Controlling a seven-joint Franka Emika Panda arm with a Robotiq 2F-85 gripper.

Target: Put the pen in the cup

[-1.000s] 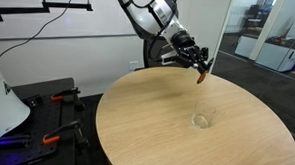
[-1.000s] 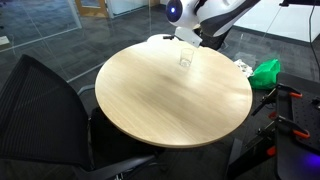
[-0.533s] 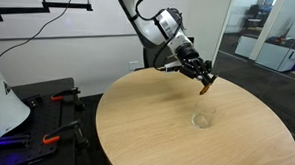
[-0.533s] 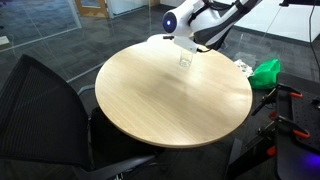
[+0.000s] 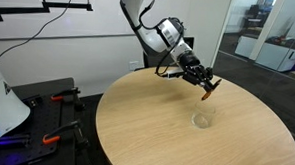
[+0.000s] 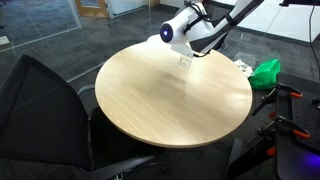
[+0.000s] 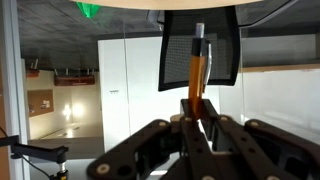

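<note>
My gripper [image 5: 204,86] is shut on the pen [image 5: 208,91], a thin stick with an orange-red section, and holds it in the air above the round table [image 5: 156,128]. The cup [image 5: 200,120], small and transparent, stands on the table below and a little nearer the camera than the pen. In the wrist view the pen [image 7: 197,68] stands upright between the shut fingers [image 7: 196,118], pointing away from the camera. In an exterior view the gripper [image 6: 192,45] hangs over the cup [image 6: 185,60] at the table's far edge [image 6: 150,55].
A black mesh office chair [image 6: 45,110] stands close to the table. A green object [image 6: 266,71] lies across the table from it. Black stands with orange-handled clamps [image 5: 57,101] and a white dome-shaped device [image 5: 1,104] are off the table's side. Glass walls stand behind.
The arm has moved forward and lower with the pen, from the table's far edge towards the spot above the cup. The cup has not moved.
</note>
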